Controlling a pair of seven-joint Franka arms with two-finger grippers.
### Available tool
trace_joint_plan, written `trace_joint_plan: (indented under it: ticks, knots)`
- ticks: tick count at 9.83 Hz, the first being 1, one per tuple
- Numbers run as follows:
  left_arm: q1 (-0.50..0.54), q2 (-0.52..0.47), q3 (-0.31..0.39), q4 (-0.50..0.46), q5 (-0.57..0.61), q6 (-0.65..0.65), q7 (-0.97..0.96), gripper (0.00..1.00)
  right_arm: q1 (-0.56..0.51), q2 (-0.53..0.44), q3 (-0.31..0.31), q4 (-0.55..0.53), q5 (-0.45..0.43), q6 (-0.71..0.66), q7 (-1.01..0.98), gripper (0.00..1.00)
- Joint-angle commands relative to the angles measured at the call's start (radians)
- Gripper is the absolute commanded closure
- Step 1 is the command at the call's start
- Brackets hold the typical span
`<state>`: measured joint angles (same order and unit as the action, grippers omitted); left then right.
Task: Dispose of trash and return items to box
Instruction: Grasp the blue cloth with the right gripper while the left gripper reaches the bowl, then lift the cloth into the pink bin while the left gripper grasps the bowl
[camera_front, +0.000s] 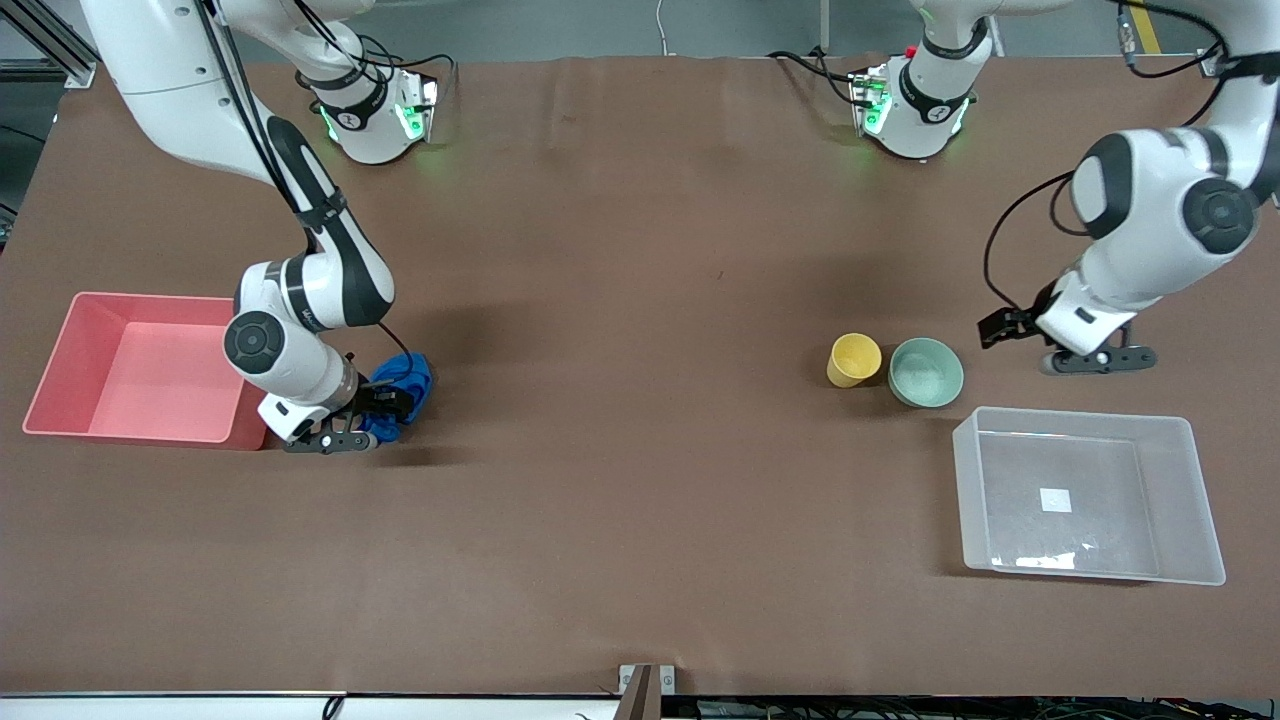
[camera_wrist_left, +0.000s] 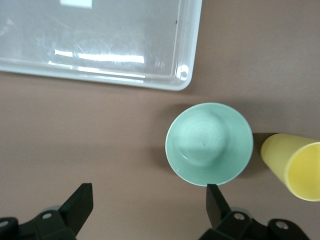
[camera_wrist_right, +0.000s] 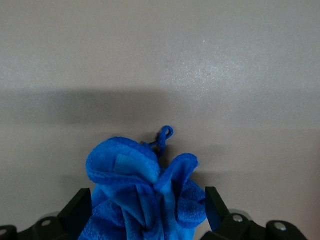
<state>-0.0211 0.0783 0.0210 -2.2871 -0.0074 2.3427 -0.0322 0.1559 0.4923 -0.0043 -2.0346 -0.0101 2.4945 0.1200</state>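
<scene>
Bearing blank white sticker (camera_front: 1056, 500): clear box (camera_front: 1195, 500)

A wide table (camera_front: 640, 480) fills nearly the whole front view, covered with a plain brown mat whose matte surface shows faint creases and soft shadows. Light falls evenly from above, with no hard glare on the mat. Along the top edge, past the mat, a strip of grey floor (camera_front: 600, 25) shows, with a thin white cable (camera_front: 661, 25) hanging down onto it and a yellow line (camera_front: 1146, 25) painted near the corner. A small metal bracket (camera_front: 646, 690) sits at the middle of the table's lower edge, above a white strip (camera_front: 170, 707).
</scene>
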Motion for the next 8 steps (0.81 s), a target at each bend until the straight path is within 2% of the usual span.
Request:
trace_joint_plan:
  ticks: [1, 3, 4, 5, 6, 8]
  knots:
    - [0.010, 0.098, -0.001, -0.063, 0.010, 0.154, -0.005, 0.00, 0.004, -0.015, 0.000, -0.033, -0.002, -0.008, 0.013, 0.10]
    - [0.009, 0.174, -0.003, -0.066, 0.004, 0.210, -0.006, 0.01, 0.001, -0.009, 0.000, -0.024, 0.001, -0.002, 0.018, 0.92]
    - [0.007, 0.207, -0.006, -0.065, 0.001, 0.254, -0.006, 0.01, -0.005, -0.009, 0.000, -0.016, 0.010, -0.005, 0.035, 0.99]
    - [0.006, 0.237, -0.009, -0.062, 0.000, 0.298, -0.008, 0.01, -0.007, -0.009, 0.000, 0.006, 0.010, -0.016, 0.041, 0.99]
    - [0.006, 0.254, -0.010, -0.065, 0.000, 0.323, -0.008, 0.09, -0.009, -0.011, -0.003, 0.026, 0.010, -0.048, 0.041, 0.99]
    - [0.001, 0.277, -0.025, -0.063, -0.041, 0.328, -0.032, 0.59, -0.010, -0.041, -0.006, 0.107, 0.010, -0.209, 0.043, 0.99]
